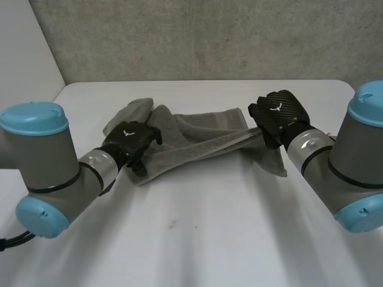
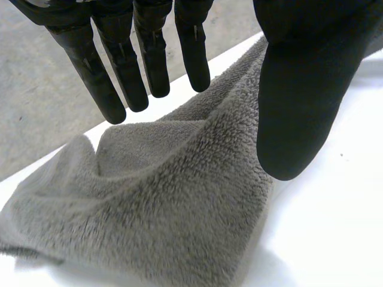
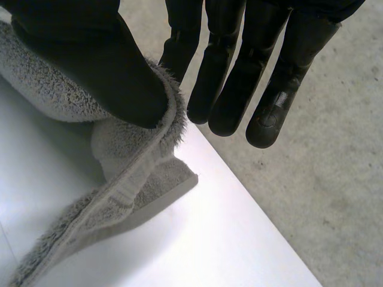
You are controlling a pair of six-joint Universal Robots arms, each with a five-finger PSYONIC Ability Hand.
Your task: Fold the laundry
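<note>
The fluffy grey towel (image 1: pixel 197 140) lies bunched across the middle of the white table (image 1: pixel 209 239). My right hand (image 1: pixel 278 116) pinches its hemmed right edge between thumb and straight fingers, and a corner hangs below. My left hand (image 1: pixel 133 140) is over the left end, fingers straight, thumb apart, gripping nothing. I can't tell whether it touches.

Towel (image 1: pixel 197 142) lies on table (image 1: pixel 209 239); left hand (image 1: pixel 128 139) at left end, right hand (image 1: pixel 280 113) opposite.
</note>
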